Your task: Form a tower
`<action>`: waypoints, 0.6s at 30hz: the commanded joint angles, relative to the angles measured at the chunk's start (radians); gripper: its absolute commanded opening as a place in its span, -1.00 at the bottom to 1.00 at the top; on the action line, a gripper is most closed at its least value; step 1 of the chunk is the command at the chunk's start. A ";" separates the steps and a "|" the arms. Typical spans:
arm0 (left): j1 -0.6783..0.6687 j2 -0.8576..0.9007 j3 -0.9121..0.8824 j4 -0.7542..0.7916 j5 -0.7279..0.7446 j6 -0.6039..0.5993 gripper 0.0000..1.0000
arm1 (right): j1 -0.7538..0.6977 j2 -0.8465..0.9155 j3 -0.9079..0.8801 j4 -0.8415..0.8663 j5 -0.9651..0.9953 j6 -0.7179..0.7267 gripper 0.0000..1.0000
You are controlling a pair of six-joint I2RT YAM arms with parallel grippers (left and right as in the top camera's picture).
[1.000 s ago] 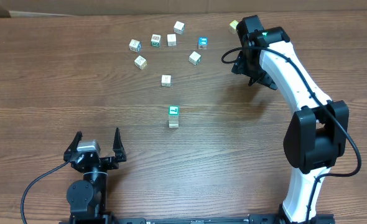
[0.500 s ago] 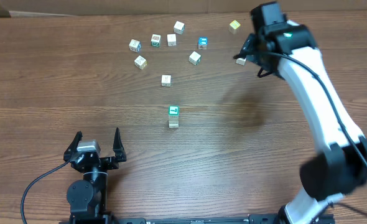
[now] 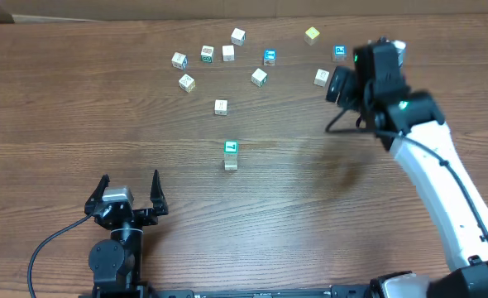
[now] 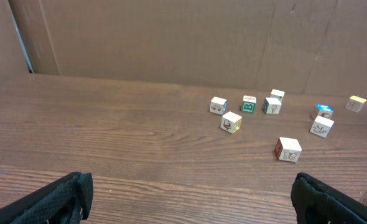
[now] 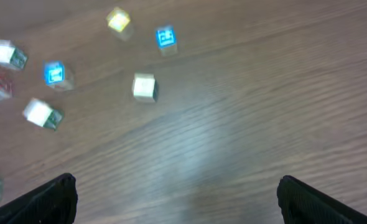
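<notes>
1. The tower stands mid-worktop with its teal face on top, well apart from both arms.
2. Left gripper: jaws wide apart, empty, raised at the near edge. Right gripper: jaws wide apart, empty, hovering near the pale cube and the blue cube.
3. Risk: your right wrist view is blurred. A hurried descent could shove the pale cube rather than straddle it.
4. Risk: the tower is 1 cube wide. An off-centre placement or a finger brush would likely topple it.
</notes>
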 commanded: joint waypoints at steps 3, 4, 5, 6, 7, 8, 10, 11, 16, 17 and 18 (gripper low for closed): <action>-0.006 -0.012 -0.003 0.002 0.005 0.023 0.99 | -0.008 -0.080 -0.248 0.170 -0.069 -0.077 1.00; -0.006 -0.012 -0.003 0.002 0.005 0.023 0.99 | -0.008 -0.083 -0.284 0.180 -0.080 -0.077 1.00; -0.006 -0.012 -0.003 0.002 0.005 0.023 0.99 | -0.008 -0.086 -0.323 0.180 -0.083 -0.077 1.00; -0.006 -0.012 -0.003 0.002 0.005 0.023 0.99 | -0.008 -0.087 -0.351 0.177 -0.083 -0.077 1.00; -0.006 -0.012 -0.003 0.001 0.005 0.023 0.99 | -0.008 -0.089 -0.374 0.176 -0.084 -0.077 1.00; -0.006 -0.012 -0.003 0.002 0.004 0.023 0.99 | -0.008 -0.091 -0.403 0.175 -0.097 -0.076 1.00; -0.006 -0.012 -0.003 0.002 0.005 0.023 0.99 | -0.008 -0.097 -0.462 0.198 -0.129 -0.075 1.00; -0.006 -0.012 -0.003 0.002 0.005 0.023 0.99 | -0.008 -0.100 -0.488 0.224 -0.144 -0.075 1.00; -0.006 -0.012 -0.003 0.001 0.005 0.023 0.99 | -0.009 -0.135 -0.676 0.463 -0.188 -0.084 1.00; -0.006 -0.012 -0.003 0.001 0.005 0.023 0.99 | -0.011 -0.146 -0.712 0.518 -0.189 -0.092 1.00; -0.006 -0.012 -0.003 0.001 0.005 0.023 0.99 | -0.016 -0.156 -0.738 0.558 -0.199 -0.107 1.00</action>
